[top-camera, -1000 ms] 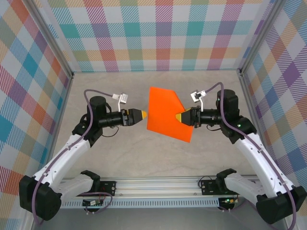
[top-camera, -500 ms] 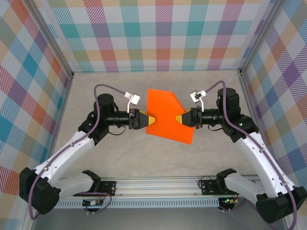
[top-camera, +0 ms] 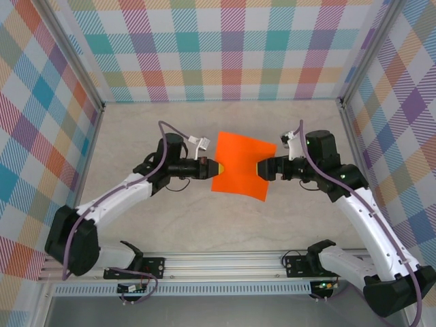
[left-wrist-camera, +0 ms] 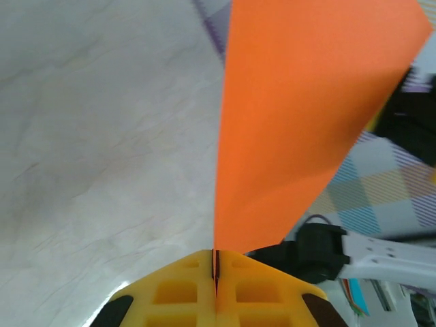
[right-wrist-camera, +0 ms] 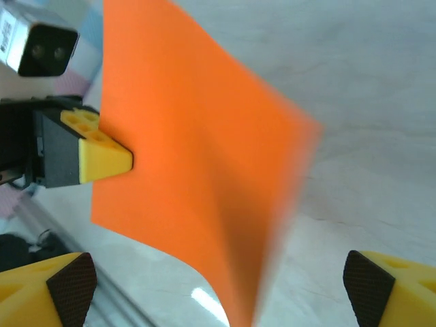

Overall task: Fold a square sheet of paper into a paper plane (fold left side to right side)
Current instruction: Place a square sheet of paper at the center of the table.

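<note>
Top external: left tool (top-camera: pixel 219 167) tight on the square sheet of paper (top-camera: pixel 242 162), right tool (top-camera: pixel 261 167) wide apart.

Pale table (top-camera: pixel 170 225) (faint grey veins) spreads under left gripper (top-camera: pixel 219 167) and right gripper (top-camera: pixel 260 167); metal rail (top-camera: pixel 225 262) along the table's near edge.

The square sheet of paper (top-camera: pixel 240 167) was thin, plain orange paper with a smooth matt face, and the table (top-camera: pixel 170 225) was a pale, marble-patterned surface, smooth with a faint sheen. The fingers (left-wrist-camera: pixel 178 291) of the left gripper (left-wrist-camera: pixel 215 272) were matt yellow plastic with moulded hollows, and the right gripper (right-wrist-camera: pixel 218 286) had the same yellow plastic faced with dark, grainy-looking pads (right-wrist-camera: pixel 68 286). The arms (top-camera: pixel 371 228) wore glossy white plastic shells (top-camera: pixel 112 202) between matt black joints (top-camera: pixel 170 146), the rail (top-camera: pixel 225 262) was ribbed bare metal, and the walls (top-camera: pixel 225 48) looked like matt checked cloth.
</note>
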Robot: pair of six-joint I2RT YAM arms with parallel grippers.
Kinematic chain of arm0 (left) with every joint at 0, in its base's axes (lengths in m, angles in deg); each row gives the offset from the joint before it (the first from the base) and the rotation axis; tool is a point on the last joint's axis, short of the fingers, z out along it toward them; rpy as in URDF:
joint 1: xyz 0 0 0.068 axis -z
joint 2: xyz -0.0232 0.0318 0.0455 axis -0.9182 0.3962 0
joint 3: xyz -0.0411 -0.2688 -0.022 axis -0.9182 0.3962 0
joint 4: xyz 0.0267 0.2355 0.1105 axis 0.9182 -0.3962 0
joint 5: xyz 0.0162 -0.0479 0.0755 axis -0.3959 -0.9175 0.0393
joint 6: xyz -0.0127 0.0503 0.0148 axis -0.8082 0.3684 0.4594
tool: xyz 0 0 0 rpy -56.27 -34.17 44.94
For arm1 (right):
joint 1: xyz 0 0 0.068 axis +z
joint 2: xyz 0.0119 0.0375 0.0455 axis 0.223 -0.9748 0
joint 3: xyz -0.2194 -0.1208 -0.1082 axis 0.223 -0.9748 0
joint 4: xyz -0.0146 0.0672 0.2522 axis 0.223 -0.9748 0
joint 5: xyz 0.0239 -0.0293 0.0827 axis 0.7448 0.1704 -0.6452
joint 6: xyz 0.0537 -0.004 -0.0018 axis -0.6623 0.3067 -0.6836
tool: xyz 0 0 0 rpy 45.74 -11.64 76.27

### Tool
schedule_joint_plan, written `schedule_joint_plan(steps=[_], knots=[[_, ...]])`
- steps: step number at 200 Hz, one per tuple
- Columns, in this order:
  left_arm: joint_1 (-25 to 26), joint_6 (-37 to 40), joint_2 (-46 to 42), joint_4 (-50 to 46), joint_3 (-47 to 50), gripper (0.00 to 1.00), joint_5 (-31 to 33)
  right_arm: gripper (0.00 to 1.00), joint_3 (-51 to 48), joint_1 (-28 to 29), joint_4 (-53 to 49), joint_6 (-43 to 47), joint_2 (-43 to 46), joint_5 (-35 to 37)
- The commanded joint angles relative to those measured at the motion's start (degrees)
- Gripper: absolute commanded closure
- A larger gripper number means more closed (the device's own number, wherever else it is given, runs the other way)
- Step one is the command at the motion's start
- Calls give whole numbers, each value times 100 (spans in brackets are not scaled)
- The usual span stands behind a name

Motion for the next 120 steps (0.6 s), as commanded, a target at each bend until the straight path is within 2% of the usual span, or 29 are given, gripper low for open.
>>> schedule_joint_plan(steps=[1,20,47,62,93,106,120], knots=[[45,60,560,-632,-254,100,819,0,-174,-18,-241,-79,-161,1163],[39,127,1271,-813,-429,100,1138,0,-480,-18,196,-339,-373,1237],[-8,217,2093,-927,-647,100,1597,2,-951,-10,1285,-900,-1055,377],[-101,308,2356,-1083,-800,100,1797,15,-1020,-10,1748,-1175,-1609,100],[-316,480,2610,-1401,-1083,100,1975,52,-971,-5,2624,-1742,-2718,-163],[-373,500,2611,-1581,-1104,100,1998,61,-835,-9,2819,-1861,-3158,-168],[-413,526,2569,-1623,-1090,100,1991,66,-605,-9,2877,-1906,-3653,-183]])
